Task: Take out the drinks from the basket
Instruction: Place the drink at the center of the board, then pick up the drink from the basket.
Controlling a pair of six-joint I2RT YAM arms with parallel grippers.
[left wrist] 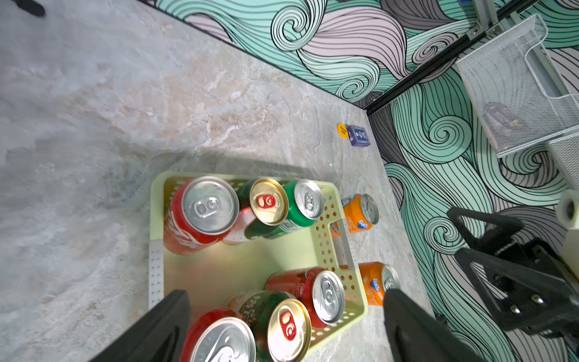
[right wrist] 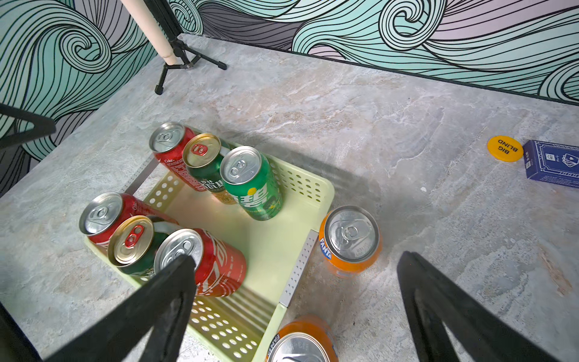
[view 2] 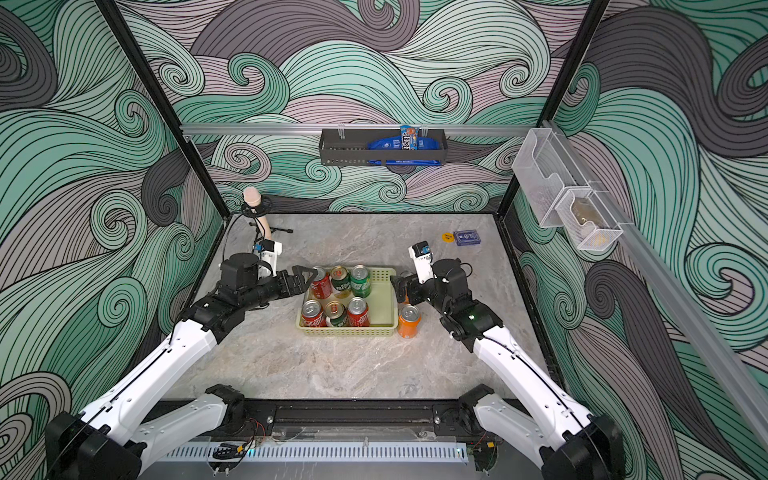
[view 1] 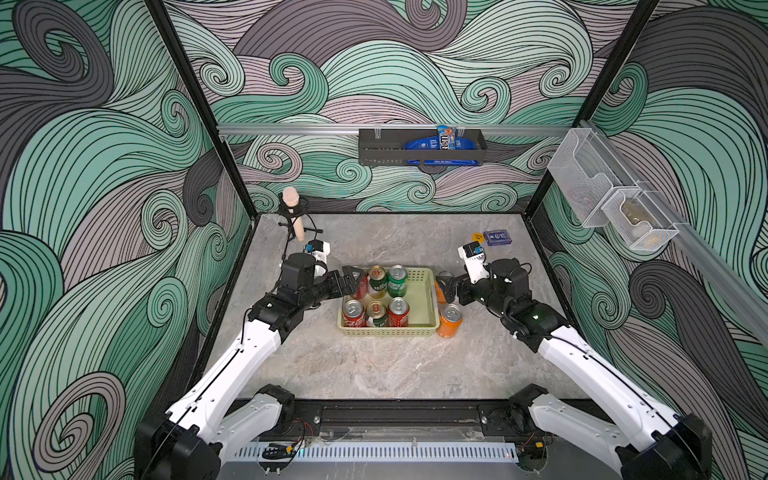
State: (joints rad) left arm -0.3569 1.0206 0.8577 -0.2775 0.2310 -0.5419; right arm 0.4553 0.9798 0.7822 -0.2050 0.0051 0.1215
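Note:
The pale yellow-green basket (view 1: 424,299) stands mid-table with two rows of drinks in it. The back row is a red can (right wrist: 170,147), a dark green can (view 1: 377,280) and a bright green can (view 1: 397,280). In front stand a red can (view 1: 353,312), a dark green one (view 1: 376,313) and another red (view 1: 398,311). Two orange cans (view 1: 450,320) (right wrist: 349,241) stand on the table just right of the basket. My left gripper (view 1: 353,276) (left wrist: 287,294) hangs open over the basket's left end. My right gripper (view 1: 446,286) (right wrist: 297,271) is open and empty above the orange cans.
A microphone on a tripod (view 1: 293,212) stands at the back left. A blue card deck (view 1: 497,238) and a yellow chip (view 1: 478,237) lie at the back right. A black rack (view 1: 419,147) hangs on the back wall, white mesh bins (view 1: 611,199) on the right wall.

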